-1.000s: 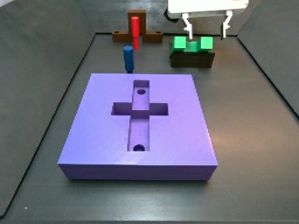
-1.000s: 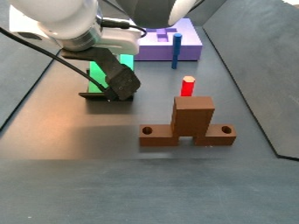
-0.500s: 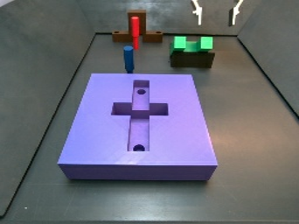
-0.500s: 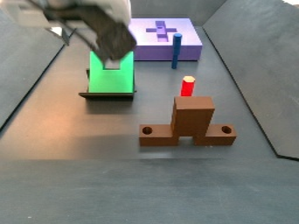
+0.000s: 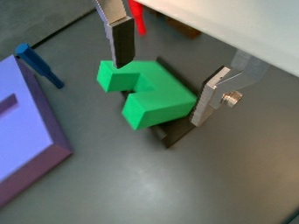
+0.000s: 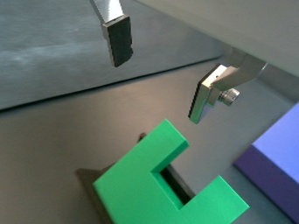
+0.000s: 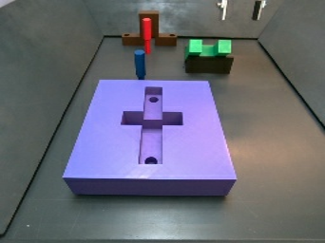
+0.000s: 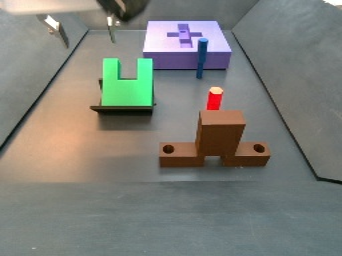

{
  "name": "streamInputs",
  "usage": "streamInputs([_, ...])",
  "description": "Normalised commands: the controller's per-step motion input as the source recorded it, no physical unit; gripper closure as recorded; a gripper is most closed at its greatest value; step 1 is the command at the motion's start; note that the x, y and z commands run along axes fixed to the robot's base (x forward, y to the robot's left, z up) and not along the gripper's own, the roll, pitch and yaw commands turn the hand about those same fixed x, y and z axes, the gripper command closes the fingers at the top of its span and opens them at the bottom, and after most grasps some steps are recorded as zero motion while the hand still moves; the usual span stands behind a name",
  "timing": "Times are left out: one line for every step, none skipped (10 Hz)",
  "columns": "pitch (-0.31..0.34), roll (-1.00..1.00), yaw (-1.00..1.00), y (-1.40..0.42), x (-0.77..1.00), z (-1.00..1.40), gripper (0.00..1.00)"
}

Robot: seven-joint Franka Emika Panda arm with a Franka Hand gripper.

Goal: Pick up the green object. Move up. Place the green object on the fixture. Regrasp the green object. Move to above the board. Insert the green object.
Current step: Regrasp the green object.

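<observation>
The green object [image 5: 146, 90] sits on the dark fixture [image 8: 123, 106] on the table [image 8: 80, 170], at nine o'clock from the red peg [image 8: 214, 97] in a side view. The gripper [image 5: 167, 66] hangs above it, fingers [image 5: 214, 98] spread apart and empty.

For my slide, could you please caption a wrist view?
Open gripper poised above the green object resting on the fixture.

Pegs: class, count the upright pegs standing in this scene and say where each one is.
2. The red peg stands beside the brown base at the far end; the blue peg stands on the floor beside the board. The gripper hangs open above, holding nothing.
</observation>
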Motion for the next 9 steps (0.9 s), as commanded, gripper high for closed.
streamInputs([0.040, 1.00, 0.50, 0.00, 0.06, 0.20, 0.00])
streamInputs([0.000, 1.00, 0.47, -0.05, 0.04, 0.22, 0.00])
streamInputs([0.000, 1.00, 0.46, -0.09, 0.04, 0.24, 0.00])
streamInputs([0.017, 0.88, 0.38, -0.24, 0.06, 0.25, 0.00])
streamInputs([0.054, 0.80, 0.38, -0.24, 0.09, 0.27, 0.00])
streamInputs([0.063, 0.73, 0.36, -0.22, 0.04, 0.22, 0.00])
streamInputs([0.060, 1.00, 0.28, -0.27, 0.00, 0.00, 0.00])
streamInputs([0.137, 1.00, -0.03, -0.35, 0.00, 0.00, 0.00])
streamInputs([0.189, 1.00, -0.22, -0.26, 0.00, 0.00, 0.00])
